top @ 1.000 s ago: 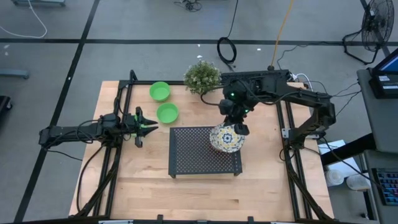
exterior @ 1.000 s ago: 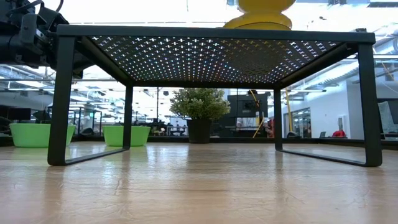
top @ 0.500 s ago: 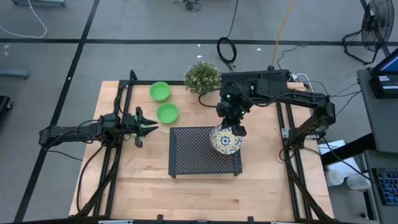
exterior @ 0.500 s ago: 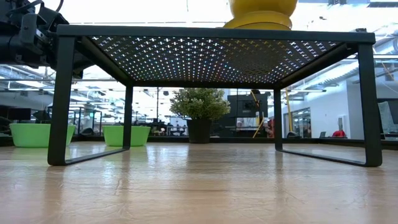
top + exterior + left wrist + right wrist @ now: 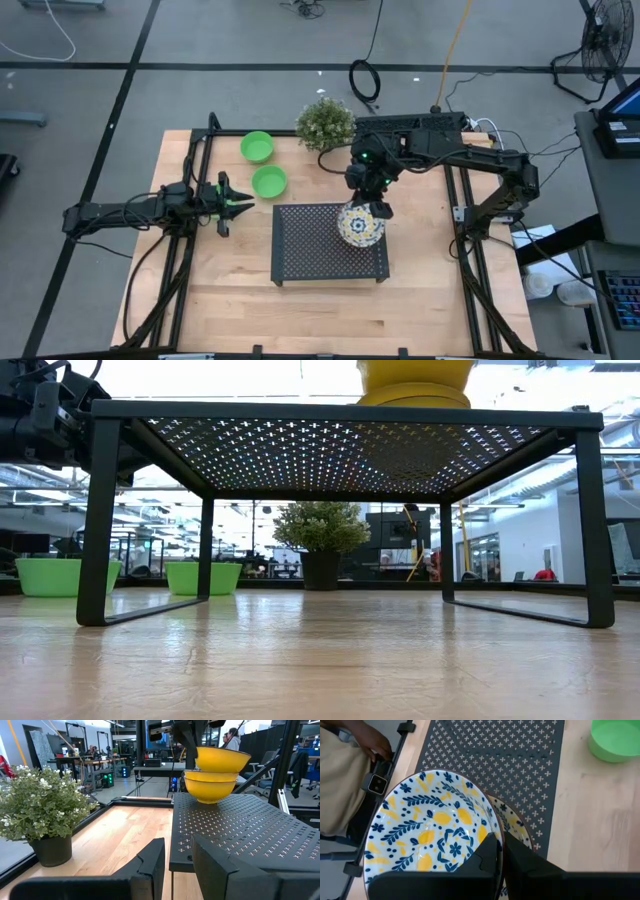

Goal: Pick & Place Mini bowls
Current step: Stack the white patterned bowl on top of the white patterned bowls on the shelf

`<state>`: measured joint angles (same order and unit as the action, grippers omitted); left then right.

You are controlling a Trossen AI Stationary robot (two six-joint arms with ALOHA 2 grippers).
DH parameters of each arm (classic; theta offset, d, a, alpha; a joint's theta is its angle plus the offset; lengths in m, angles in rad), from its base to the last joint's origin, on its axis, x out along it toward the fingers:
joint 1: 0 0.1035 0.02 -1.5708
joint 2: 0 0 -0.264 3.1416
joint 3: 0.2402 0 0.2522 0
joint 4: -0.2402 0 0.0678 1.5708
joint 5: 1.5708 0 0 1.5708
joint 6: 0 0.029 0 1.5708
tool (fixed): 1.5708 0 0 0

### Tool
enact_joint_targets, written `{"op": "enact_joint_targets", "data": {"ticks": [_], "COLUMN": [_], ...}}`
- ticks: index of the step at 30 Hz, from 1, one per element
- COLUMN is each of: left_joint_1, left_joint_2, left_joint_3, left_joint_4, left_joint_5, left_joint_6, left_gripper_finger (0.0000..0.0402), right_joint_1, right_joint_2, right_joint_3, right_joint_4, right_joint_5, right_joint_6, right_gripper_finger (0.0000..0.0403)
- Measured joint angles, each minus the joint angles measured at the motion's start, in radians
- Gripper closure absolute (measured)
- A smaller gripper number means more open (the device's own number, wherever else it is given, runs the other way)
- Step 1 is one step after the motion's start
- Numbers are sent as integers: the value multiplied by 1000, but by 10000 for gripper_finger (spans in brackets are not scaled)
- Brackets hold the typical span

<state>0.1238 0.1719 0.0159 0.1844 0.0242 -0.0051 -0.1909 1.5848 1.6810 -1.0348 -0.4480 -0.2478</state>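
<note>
My right gripper point(image 5: 368, 203) is shut on a white bowl with blue-and-yellow flowers point(image 5: 430, 837), yellow outside point(image 5: 222, 759). It holds the bowl over a second such bowl point(image 5: 210, 787), which stands on the black perforated rack point(image 5: 310, 250) at its far right. Two green bowls point(image 5: 257, 147) point(image 5: 269, 182) rest on the table, left of the rack. My left gripper point(image 5: 222, 203) is open and empty near the table's left side, level with the table and pointing at the rack. My right gripper holds the upper bowl by its rim point(image 5: 489, 827), one finger inside the bowl and one outside. The fingers come from above, slanting from the table's far side. The bowl is nearly level, right over the lower bowl; whether the two touch, I cannot tell.
A potted plant point(image 5: 325, 122) stands at the table's far edge behind the rack. A person point(image 5: 350, 775) shows beyond the table's right edge. Bare wood lies in front of the rack point(image 5: 330, 320).
My right gripper has gone down and a little toward the table's left edge with the patterned bowl. The bowl has come down onto the bowl on the rack and sits more level than before.
</note>
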Motion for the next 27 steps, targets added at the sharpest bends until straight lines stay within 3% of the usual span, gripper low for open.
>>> {"op": "enact_joint_targets", "data": {"ticks": [27], "left_joint_1": [0], "left_joint_2": [0], "left_joint_3": [0], "left_joint_4": [0], "left_joint_5": [0], "left_joint_6": [0], "left_gripper_finger": [302], "right_joint_1": [0], "right_joint_2": [0], "right_joint_3": [-8], "right_joint_4": [71], "right_joint_5": [3], "right_joint_6": [-55], "right_gripper_finger": [399]}}
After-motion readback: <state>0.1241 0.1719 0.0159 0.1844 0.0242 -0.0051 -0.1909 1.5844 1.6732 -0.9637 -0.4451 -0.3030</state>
